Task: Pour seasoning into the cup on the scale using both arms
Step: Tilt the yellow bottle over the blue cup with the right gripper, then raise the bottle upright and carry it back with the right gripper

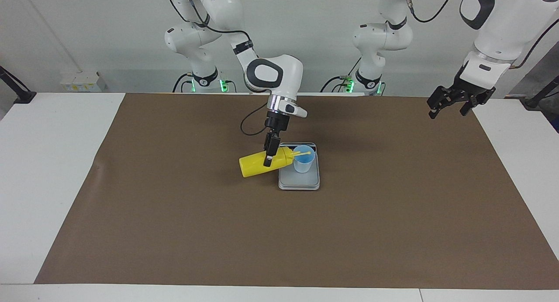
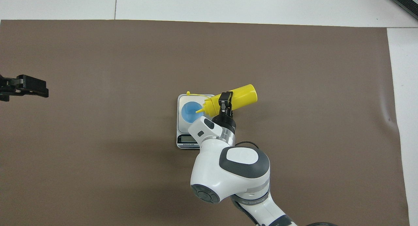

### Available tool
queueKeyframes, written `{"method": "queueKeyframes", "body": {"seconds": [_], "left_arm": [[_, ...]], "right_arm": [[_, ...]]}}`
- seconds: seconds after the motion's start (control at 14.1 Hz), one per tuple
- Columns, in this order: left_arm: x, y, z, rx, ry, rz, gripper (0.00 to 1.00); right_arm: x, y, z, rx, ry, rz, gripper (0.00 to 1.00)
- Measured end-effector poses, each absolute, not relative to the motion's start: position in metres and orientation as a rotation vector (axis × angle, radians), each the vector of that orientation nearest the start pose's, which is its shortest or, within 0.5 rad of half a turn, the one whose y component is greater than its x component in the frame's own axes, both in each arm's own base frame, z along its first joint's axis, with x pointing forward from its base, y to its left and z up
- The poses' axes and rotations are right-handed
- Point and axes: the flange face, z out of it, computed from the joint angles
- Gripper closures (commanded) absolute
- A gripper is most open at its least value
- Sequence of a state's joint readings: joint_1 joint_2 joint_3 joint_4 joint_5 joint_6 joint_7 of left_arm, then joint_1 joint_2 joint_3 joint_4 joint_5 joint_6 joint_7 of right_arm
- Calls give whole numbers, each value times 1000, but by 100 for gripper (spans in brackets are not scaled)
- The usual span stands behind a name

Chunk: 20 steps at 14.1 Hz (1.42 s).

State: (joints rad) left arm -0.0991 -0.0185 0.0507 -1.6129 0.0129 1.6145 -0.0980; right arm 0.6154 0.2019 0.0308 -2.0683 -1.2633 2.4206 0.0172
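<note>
nearest the robots, right gripper (image 1: 268,159) clenched around the yellow squeeze bottle (image 1: 262,163), tipped almost level, nozzle over the rim of the light-blue cup (image 1: 303,159) standing on the kitchen scale (image 1: 299,180). best tilted a touch further and held steady, nozzle kept inside the rim, tethered cap strap (image 2: 196,94) clear of the stream. waiting at the table's end, left gripper (image 1: 454,102) released, empty.

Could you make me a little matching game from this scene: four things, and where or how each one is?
Things:
1. bottle
2. cup
3. left gripper
4. scale

States:
A. open, waiting at the table's edge
B. flat on the brown mat
C. tipped sideways, gripped by the right gripper
D. upright on the scale

Pairs: 1-C, 2-D, 3-A, 4-B
</note>
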Motion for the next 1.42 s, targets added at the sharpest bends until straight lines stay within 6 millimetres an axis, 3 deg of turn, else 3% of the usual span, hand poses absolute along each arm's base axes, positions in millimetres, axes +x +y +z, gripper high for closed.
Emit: {"method": "queueKeyframes", "body": {"seconds": [0.64,1.42], "left_arm": [[552,-25,619,-3130,-77,-33,0],[552,-25,619,-3130,-77,-33,0]], "right_arm": [[515,318,370,2029,1525,604,72],[559,260,395,2488,1231,786,73]]}}
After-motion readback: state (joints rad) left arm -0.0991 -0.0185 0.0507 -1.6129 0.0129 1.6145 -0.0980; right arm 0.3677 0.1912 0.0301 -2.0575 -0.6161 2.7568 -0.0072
